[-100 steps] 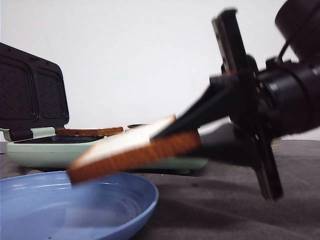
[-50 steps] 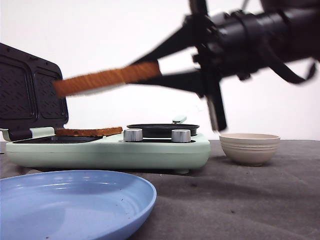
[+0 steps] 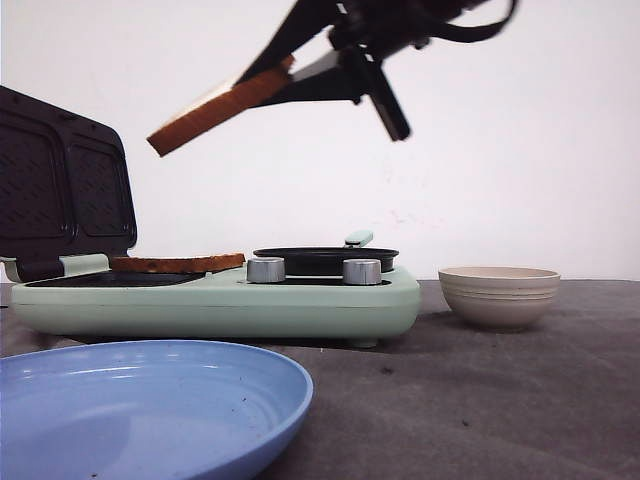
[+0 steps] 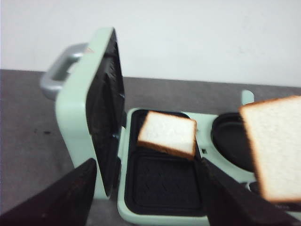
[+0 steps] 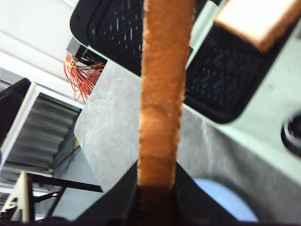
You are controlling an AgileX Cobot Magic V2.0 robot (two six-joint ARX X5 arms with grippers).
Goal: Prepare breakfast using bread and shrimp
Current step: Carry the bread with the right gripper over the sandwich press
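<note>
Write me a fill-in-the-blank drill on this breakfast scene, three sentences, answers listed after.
1. The right gripper holds a bread slice by its edge, high above the open ____ sandwich maker.
2. A second slice already rests on the maker's ____ plate.
3. The left gripper has its jaws ____ and holds nothing.

Missing words: green; bottom; open

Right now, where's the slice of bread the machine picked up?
In the front view, the held bread slice hangs tilted high above the open sandwich maker, pinched in the right gripper, over the other slice.
</note>
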